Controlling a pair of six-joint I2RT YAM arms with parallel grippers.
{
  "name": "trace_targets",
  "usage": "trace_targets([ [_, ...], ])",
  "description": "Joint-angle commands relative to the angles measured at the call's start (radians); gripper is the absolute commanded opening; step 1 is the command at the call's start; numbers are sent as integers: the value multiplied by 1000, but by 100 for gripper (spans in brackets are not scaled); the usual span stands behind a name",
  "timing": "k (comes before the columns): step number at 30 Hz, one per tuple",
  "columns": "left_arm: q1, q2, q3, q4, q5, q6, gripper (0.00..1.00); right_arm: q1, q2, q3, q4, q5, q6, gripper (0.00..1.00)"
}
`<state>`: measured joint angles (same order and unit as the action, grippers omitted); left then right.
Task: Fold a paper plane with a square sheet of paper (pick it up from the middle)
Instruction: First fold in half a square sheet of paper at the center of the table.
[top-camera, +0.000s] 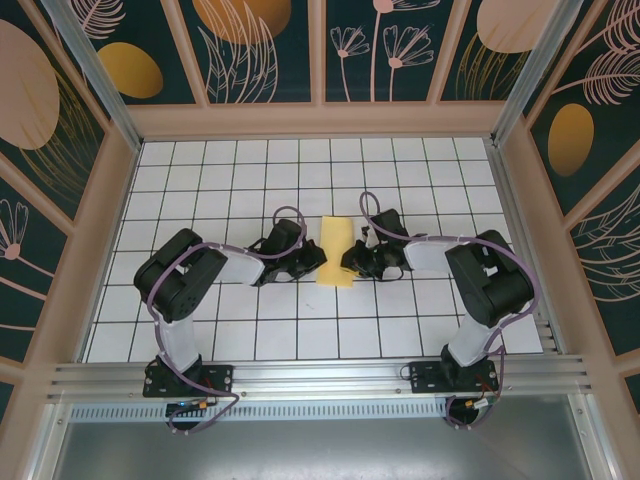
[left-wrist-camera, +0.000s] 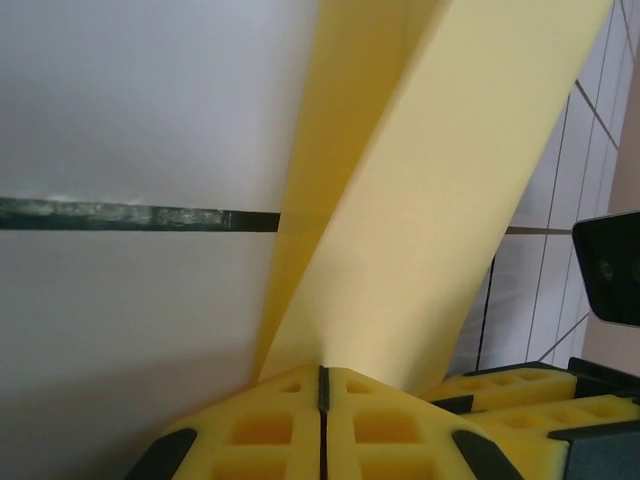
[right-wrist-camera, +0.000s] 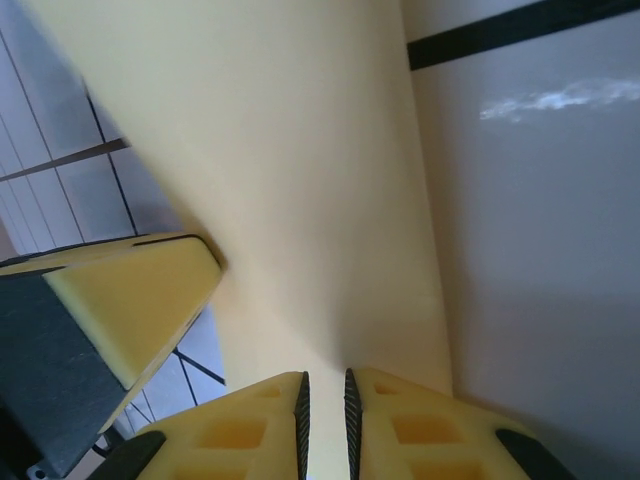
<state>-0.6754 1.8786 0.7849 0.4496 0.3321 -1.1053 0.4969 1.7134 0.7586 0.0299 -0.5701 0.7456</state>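
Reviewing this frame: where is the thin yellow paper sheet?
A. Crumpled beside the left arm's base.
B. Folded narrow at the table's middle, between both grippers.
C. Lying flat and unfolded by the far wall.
B: the top view shows the thin yellow paper sheet as a narrow folded strip in the middle of the white tiled table, with the left gripper closed at one edge and the right gripper part open over the paper.

Black-and-white arms (top-camera: 190, 275), purple cables (top-camera: 290, 212), yellow gripper pads (left-wrist-camera: 260, 432).

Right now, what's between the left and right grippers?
The folded yellow paper spans the gap in the top view. The left gripper is closed at one side and the right gripper is part open over the paper, as both wrist views show.
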Motion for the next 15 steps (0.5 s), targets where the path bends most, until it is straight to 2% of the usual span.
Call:
trace_targets([
  [1,-1,20,26,-76,-28,4,6,-24,-26,44,28,-25,-17,19],
  [8,-1,28,25,-100,-26,5,6,-92,-5,175,-48,-31,-141,22],
  [15,0,27,31,-119,-33,5,5,-139,87,223,5,-98,-187,21],
])
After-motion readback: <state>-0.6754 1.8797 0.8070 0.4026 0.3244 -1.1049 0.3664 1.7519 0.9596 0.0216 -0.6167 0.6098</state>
